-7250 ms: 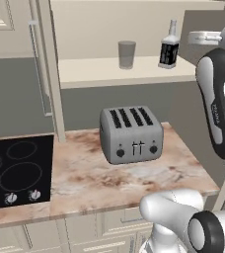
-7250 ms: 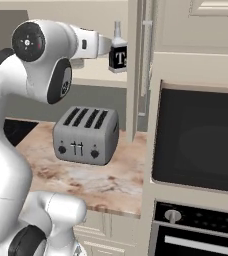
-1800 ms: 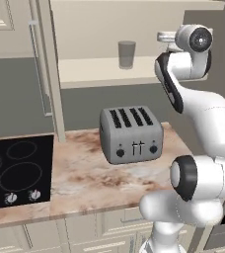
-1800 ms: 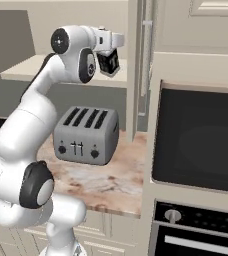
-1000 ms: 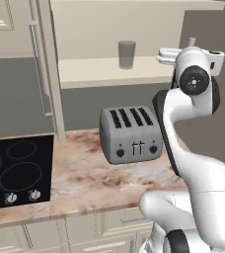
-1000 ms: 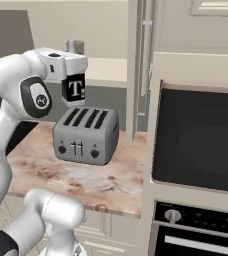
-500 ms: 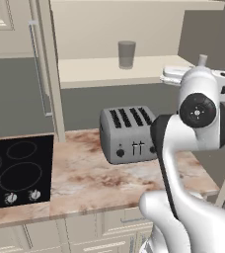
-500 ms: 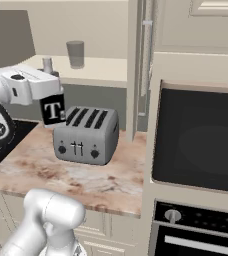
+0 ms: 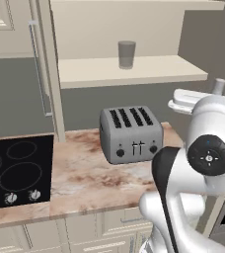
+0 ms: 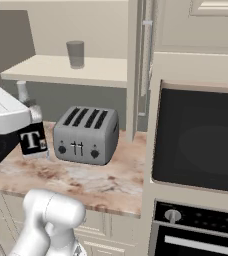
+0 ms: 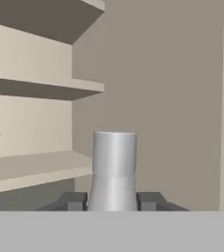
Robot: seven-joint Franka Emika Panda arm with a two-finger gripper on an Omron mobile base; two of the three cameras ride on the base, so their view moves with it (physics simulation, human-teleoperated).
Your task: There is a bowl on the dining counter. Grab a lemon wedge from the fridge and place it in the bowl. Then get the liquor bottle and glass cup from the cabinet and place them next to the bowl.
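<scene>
The liquor bottle (image 10: 32, 135) no longer stands on the cabinet (image 9: 134, 71) shelf beside the glass cup (image 9: 127, 54); it now hangs clamped in the gripper (image 11: 113, 201), upright. The arm has swung it out of the cabinet and down, so it now sits lower, level with the toaster (image 10: 86, 135) and just left of it above the worktop (image 10: 86, 177).

Glass cup (image 9: 127, 54) on cabinet (image 9: 134, 71) shelf, above and behind toaster (image 9: 131, 133). Toaster on worktop (image 9: 85, 180), cooktop (image 9: 16, 170) to its left. Oven (image 10: 198, 140) right of toaster in right base view. Liquor bottle (image 10: 30, 132) between end effector (image 11: 113, 201) fingers (image 11: 74, 201), out in front of shelf, above worktop, left of toaster in right base view. Shelves to left in hand view.
</scene>
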